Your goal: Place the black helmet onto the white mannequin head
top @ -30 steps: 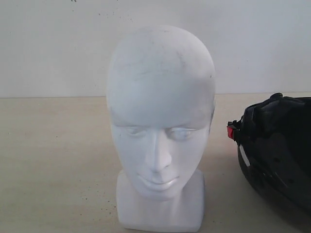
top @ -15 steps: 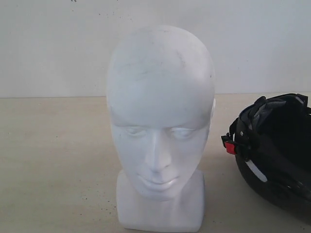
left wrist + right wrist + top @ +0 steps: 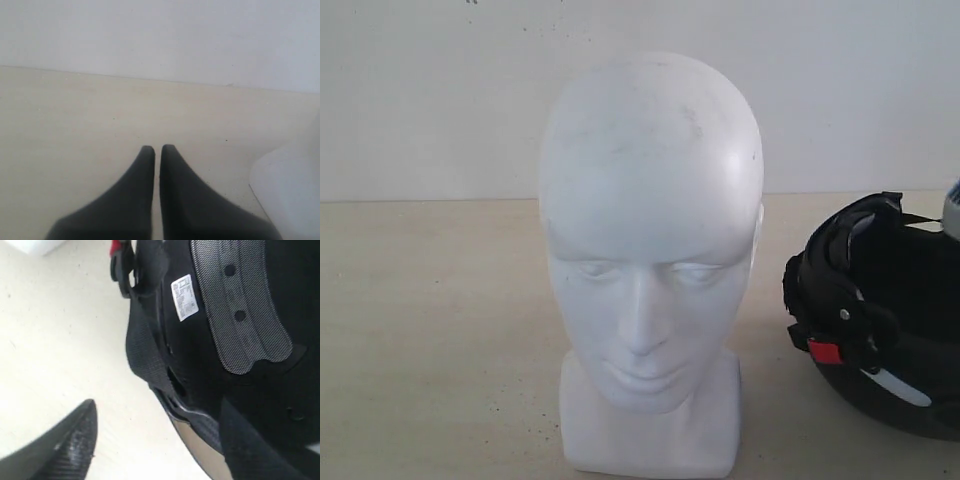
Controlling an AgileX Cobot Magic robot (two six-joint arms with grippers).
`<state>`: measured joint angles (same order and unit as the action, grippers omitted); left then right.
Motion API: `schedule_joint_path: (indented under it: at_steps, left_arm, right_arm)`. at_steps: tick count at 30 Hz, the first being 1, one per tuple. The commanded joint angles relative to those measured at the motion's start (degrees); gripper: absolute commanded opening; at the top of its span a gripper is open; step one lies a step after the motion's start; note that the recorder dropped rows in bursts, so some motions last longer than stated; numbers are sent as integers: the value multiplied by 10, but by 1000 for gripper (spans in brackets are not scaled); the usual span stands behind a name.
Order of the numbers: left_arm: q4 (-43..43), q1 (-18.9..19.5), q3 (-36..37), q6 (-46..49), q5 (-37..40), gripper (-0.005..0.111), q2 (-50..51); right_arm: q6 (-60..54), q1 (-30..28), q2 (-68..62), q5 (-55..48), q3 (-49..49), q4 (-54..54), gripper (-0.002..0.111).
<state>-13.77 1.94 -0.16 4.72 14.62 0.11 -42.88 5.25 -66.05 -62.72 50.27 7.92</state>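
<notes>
The white mannequin head (image 3: 650, 260) stands upright in the middle of the table, facing the camera; its base edge shows in the left wrist view (image 3: 292, 192). The black helmet (image 3: 885, 325) lies to its right, opening turned upward, showing inner straps and a red buckle (image 3: 823, 351). In the right wrist view my right gripper (image 3: 157, 405) is open and straddles the rim of the helmet (image 3: 235, 315), one finger (image 3: 75, 445) outside over the table and the other inside the shell. My left gripper (image 3: 157, 148) is shut and empty above the table, left of the head.
The beige tabletop (image 3: 430, 330) runs back to a plain white wall (image 3: 430, 90). A pale object (image 3: 952, 208) pokes in at the right edge above the helmet. A white label (image 3: 184, 297) and grey mesh padding (image 3: 240, 310) line the helmet's inside.
The helmet has rolled and shifted: its buckle side has dropped lower and its opening has turned more toward the camera. The mannequin head has stayed still.
</notes>
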Motion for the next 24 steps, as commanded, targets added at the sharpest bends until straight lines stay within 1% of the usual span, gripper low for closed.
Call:
schedule_joint_path:
  at_steps: [1, 4, 7, 9, 19, 24]
  left_arm:
    - [1, 2, 2, 3, 0, 4, -1]
    - [1, 2, 2, 3, 0, 4, -1]
    - [1, 2, 2, 3, 0, 4, -1]
    - [1, 2, 2, 3, 0, 4, -1]
    - [1, 2, 2, 3, 0, 4, -1]
    - [1, 2, 2, 3, 0, 4, -1]
  right_arm:
    - [-44, 1, -7, 39, -57, -22, 67]
    - [-71, 1, -11, 71, -75, -15, 67]
    - [-71, 1, -34, 137, -96, -67, 67]
    - [-71, 1, -48, 153, -96, -79, 67]
    - [-69, 0, -106, 184, -96, -140, 67]
    - [-69, 0, -113, 222, -96, -143, 67]
